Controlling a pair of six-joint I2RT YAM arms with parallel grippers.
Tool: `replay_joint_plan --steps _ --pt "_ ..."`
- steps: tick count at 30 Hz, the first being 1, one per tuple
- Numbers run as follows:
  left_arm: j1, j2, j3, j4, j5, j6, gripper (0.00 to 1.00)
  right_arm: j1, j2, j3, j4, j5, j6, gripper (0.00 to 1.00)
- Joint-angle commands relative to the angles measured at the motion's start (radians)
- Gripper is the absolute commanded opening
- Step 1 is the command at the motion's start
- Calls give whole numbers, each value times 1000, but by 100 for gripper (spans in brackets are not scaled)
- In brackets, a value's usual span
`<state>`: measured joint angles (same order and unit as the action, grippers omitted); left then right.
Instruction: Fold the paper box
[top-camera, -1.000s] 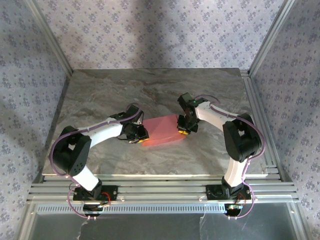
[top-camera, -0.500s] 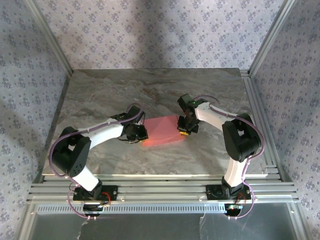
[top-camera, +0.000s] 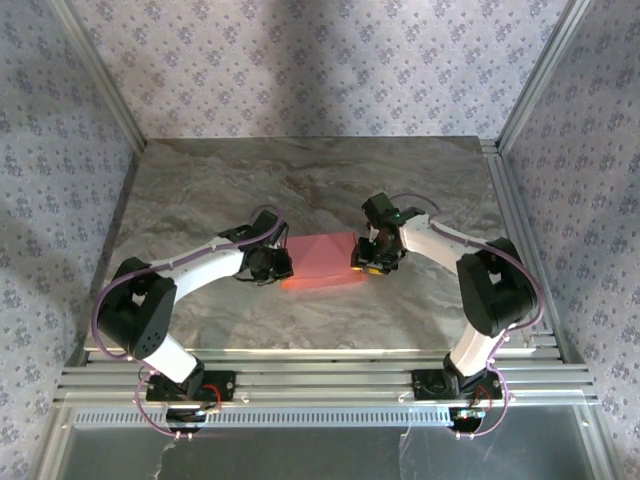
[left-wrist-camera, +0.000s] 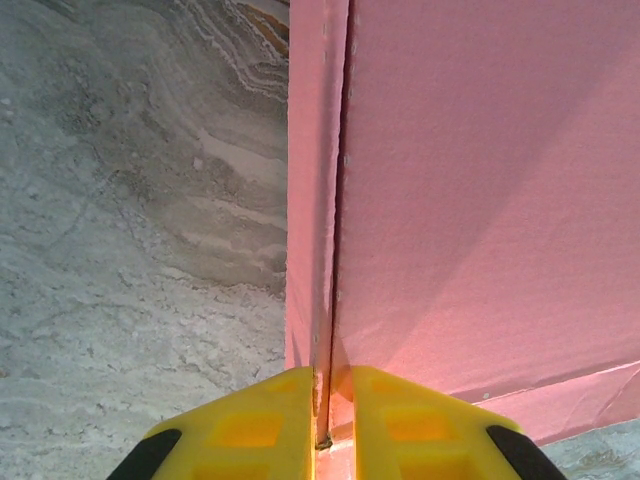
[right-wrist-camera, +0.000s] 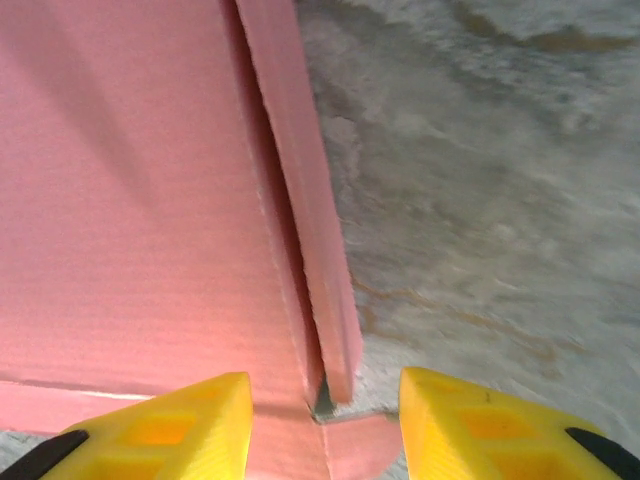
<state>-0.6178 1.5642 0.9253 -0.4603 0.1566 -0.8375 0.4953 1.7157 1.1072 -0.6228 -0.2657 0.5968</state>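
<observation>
The paper box (top-camera: 322, 262) lies flat on the marble table, a pink-red slab with narrow side flaps standing up at both ends. My left gripper (top-camera: 283, 268) is at its left end. In the left wrist view the yellow jaws (left-wrist-camera: 333, 420) are pinched on the upright left flap (left-wrist-camera: 312, 200), with the broad pink panel (left-wrist-camera: 480, 200) to the right. My right gripper (top-camera: 368, 262) is at the box's right end. In the right wrist view it (right-wrist-camera: 325, 420) stands open, its fingers apart on either side of the right flap (right-wrist-camera: 315, 250), not touching it.
The grey marble tabletop (top-camera: 300, 180) stretches bare behind and in front of the box. Aluminium rails (top-camera: 320, 378) run along the near edge by the arm bases, and frame posts (top-camera: 95, 75) rise at the back corners before patterned walls.
The right gripper has opened and let go of the box's right flap, its arm shifting slightly right. The left gripper has closed a little tighter on the left flap.
</observation>
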Motion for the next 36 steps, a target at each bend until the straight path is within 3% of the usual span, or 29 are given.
replay_joint_plan --steps 1,3,9,18,28,36 --pt "-5 10 -15 -4 -4 8 15 -3 27 -9 73 -89 -45 44" --pt "-6 16 -20 6 -5 5 15 -4 36 -10 79 -89 -40 44" --pt "-9 31 -35 41 -10 -7 13 -9 65 -31 70 -68 -34 21" --pt "-14 37 -51 72 -12 -27 5 -13 85 -21 63 -60 -31 14" --pt "-14 26 -31 54 -12 -30 0 -15 81 9 34 -57 -32 11" --pt "-7 11 -22 29 -9 -47 0 -30 39 11 1 -56 -33 22"
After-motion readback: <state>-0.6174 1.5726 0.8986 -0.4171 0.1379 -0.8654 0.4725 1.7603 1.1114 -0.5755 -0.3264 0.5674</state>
